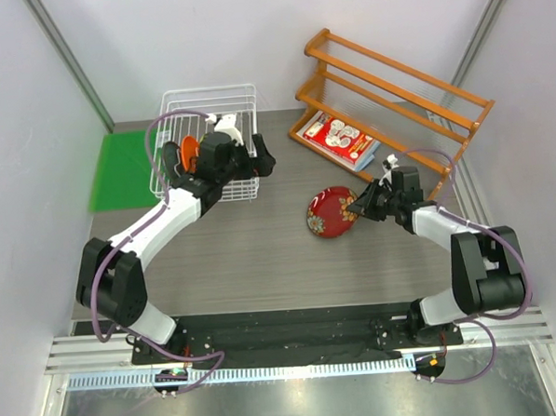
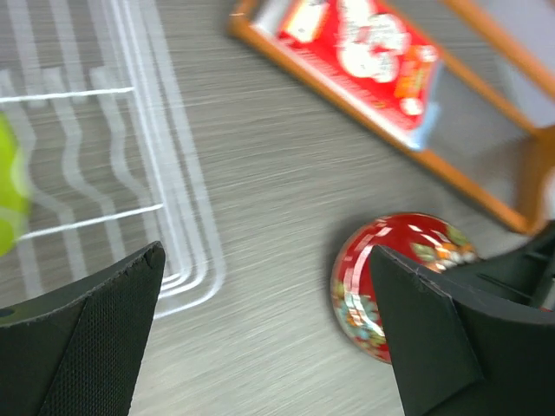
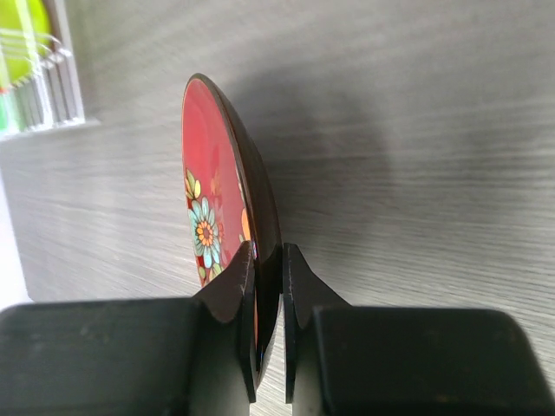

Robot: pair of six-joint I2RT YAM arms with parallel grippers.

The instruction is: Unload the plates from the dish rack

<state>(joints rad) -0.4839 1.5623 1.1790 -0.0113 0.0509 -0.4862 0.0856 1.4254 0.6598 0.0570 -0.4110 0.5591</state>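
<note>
One dark red patterned round plate (image 1: 329, 212), its rim pinched by the right gripper (image 1: 355, 207), hangs over bare grey table (image 1: 262, 255) right of the white wire dish rack (image 1: 207, 92), which holds one orange plate (image 1: 189, 149) and one lime-green plate (image 2: 9, 186), while the left gripper (image 1: 264, 159) is spread wide at the rack's right edge.

The left arm (image 1: 167, 218) and right arm (image 1: 437, 223) have white links, bulky black joints and purple cables (image 1: 94, 297). The left gripper (image 2: 267, 260) has black wedge fingers (image 2: 87, 347), one cross-hatched.

Red floral plate (image 1: 330, 212) held face up; orange plate (image 1: 190, 153) in white rack (image 1: 198, 102).
</note>
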